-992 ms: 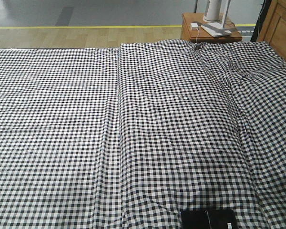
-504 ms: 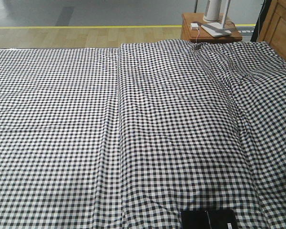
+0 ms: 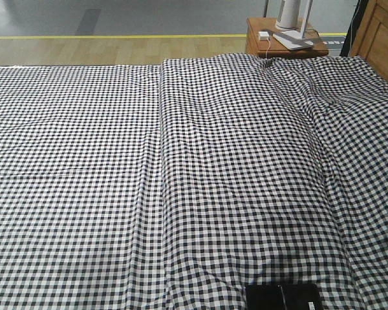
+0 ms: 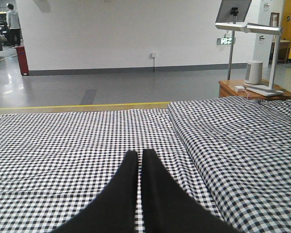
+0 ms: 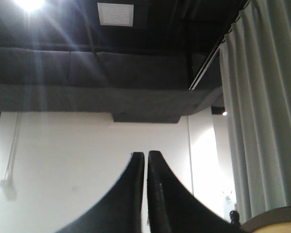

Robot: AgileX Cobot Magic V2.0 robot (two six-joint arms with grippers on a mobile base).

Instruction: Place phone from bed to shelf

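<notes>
The phone (image 3: 283, 298), a glossy black slab, lies flat on the bed (image 3: 181, 161) at the bottom edge of the front view, right of centre; its near side is cut off by the frame. Neither gripper shows in that view. In the left wrist view, my left gripper (image 4: 139, 153) hovers low over the gingham bed (image 4: 63, 141), fingers shut together with nothing between them. My right gripper (image 5: 145, 154) points up toward a white wall and dark ceiling, shut and empty. The shelf is out of view.
A small reddish-brown side table (image 3: 281, 44) with a white lamp base (image 3: 291, 16) and a charger stands past the bed's far right corner. Panelled wooden furniture (image 3: 381, 39) rises at the right edge. Long creases cross the fabric. Bare floor lies beyond.
</notes>
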